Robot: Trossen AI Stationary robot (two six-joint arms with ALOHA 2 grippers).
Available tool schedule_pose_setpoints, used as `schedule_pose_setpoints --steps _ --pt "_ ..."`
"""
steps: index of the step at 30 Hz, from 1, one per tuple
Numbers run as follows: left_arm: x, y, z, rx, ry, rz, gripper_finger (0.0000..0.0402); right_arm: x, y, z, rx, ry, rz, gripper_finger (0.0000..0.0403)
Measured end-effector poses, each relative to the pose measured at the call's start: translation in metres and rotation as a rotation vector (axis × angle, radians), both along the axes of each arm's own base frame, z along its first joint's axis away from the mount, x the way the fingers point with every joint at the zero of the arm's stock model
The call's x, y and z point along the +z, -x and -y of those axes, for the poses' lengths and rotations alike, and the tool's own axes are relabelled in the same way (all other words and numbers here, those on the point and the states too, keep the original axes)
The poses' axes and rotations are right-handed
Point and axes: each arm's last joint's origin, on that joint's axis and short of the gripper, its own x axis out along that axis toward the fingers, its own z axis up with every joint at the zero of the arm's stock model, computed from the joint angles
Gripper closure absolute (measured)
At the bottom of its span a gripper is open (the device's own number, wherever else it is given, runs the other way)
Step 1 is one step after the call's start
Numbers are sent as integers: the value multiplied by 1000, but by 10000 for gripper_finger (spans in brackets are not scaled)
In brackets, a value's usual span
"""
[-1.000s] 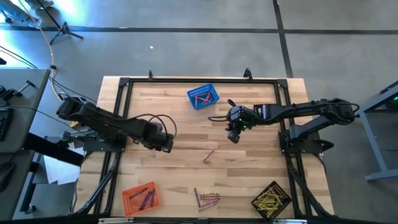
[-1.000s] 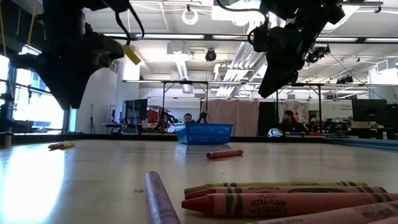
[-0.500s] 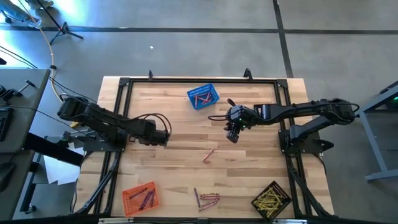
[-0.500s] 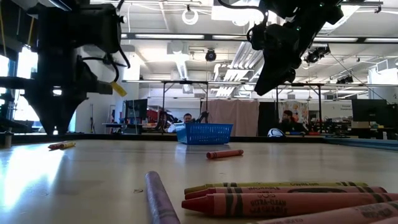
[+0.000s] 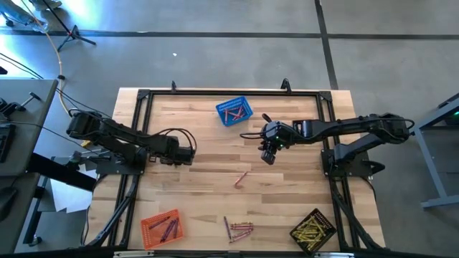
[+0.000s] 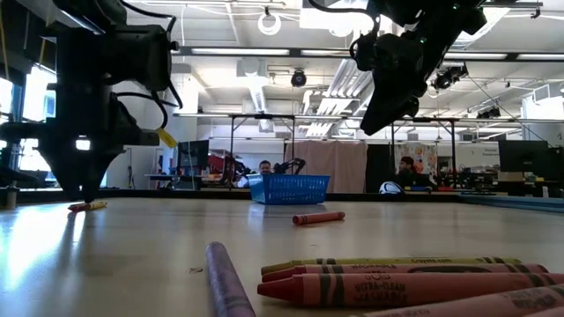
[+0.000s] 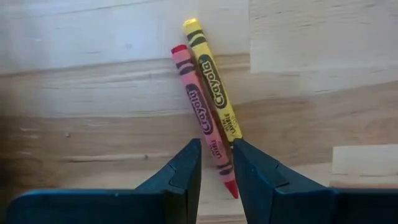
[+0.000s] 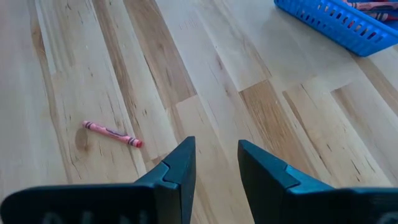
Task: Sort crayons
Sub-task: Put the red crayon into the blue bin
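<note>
step in hand, as judged: the pick-up of a crayon from the left side of the table [image 5: 287, 208]. the left gripper [image 7: 216, 163] is low over two crayons lying side by side and touching — a pink-red crayon [image 7: 204, 121] and a yellow crayon [image 7: 214, 81]. its jaws stand slightly apart, straddling the lower end of the pink-red one; nothing is pinched yet. in the low view the pair [image 6: 87, 206] lies just under the gripper's tip.

the next move calls for closing on one crayon only. the yellow one lies against it, so the risk is dragging or lifting both.

the right gripper [image 5: 268, 154] hangs above the table near the blue basket [image 5: 234, 112], jaws parted and empty. a lone red crayon [image 8: 113, 134] lies on the wood in its view.

remaining stock: a loose cluster of crayons [image 5: 238, 229] at the near edge, a single one [image 5: 241, 178] mid-table. the orange basket [image 5: 161, 227] and black basket [image 5: 313, 229] already hold crayons — sorting looks well along, not finished.

the crayons are paper-wrapped sticks with printed labels.
</note>
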Motion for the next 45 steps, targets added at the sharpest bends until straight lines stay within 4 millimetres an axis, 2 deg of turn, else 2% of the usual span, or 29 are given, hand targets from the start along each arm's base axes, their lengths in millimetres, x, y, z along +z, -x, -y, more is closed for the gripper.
schedule_pose_setpoints --steps 17,20,24,28,35,38,41,45 --pt "-10 8 0 -1 26 -20 324 0 0 0 -1 0 1 297" --pt "-10 8 -1 7 28 -21 342 0 0 0 -1 0 1 297" --pt "-10 7 -3 29 40 -18 391 0 0 0 -1 0 0 297" --pt "-7 7 -5 36 30 -22 394 0 0 0 -16 -16 2 297" --pt "25 -8 -10 2 -15 42 398 0 0 0 -30 -36 0 297" --pt "48 -26 -18 -31 -99 166 400 0 0 0 -30 -36 0 297" --pt "69 -47 -33 -97 -214 308 400 0 0 0 -30 -36 0 297" --pt "89 -75 -68 -164 -390 531 400 0 0 0 -31 -37 1 297"
